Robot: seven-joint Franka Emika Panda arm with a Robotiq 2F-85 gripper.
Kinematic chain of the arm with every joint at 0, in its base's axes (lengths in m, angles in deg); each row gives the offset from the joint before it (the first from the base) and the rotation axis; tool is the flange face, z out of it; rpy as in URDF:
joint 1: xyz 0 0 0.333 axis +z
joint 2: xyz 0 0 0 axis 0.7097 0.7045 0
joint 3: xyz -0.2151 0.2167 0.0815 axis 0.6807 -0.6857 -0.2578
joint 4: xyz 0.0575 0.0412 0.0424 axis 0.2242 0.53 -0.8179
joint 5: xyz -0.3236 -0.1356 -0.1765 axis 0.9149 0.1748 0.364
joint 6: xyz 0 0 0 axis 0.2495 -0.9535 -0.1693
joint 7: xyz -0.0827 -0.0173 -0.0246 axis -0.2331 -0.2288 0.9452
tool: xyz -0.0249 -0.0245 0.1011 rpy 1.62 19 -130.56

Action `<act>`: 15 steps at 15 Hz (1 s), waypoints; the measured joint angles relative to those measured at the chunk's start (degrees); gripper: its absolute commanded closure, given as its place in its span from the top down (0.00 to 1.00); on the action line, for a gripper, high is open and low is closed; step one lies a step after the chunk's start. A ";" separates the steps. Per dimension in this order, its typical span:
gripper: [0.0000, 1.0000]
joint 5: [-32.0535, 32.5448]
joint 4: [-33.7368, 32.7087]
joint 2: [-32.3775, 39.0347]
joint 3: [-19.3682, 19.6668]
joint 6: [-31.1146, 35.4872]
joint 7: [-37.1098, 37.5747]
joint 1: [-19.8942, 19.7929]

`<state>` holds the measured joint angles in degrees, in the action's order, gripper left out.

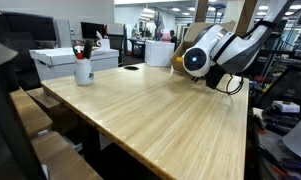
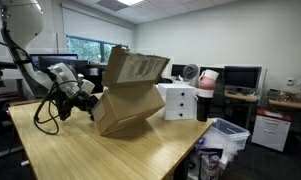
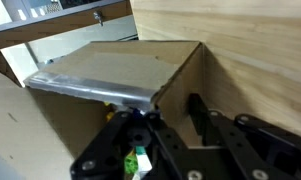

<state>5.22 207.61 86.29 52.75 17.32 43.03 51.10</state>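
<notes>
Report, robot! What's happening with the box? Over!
Gripper at wall of brown cardboard box, grip unclear. Box tilted on light wooden table. White boxes beyond it.

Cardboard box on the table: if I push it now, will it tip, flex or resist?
The cardboard box leans on one bottom edge by the pincer, so it probably tips easily. Weight unclear: the inside seen in the wrist view holds some coloured items. Its thin flaps may bend.

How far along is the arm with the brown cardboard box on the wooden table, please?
Done: the brown cardboard box stands tilted on the light wooden table, not flat. In hand: the claw is against the box's side, a cardboard panel close in the wrist view; whether it grips is unclear. Left: the box is neither upright nor laid down.
</notes>
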 measured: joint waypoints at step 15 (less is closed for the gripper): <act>1.00 -8.62 -0.49 -2.05 -1.72 -1.85 -10.24 0.32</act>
<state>-3.40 207.11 84.24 51.03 15.47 32.78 51.42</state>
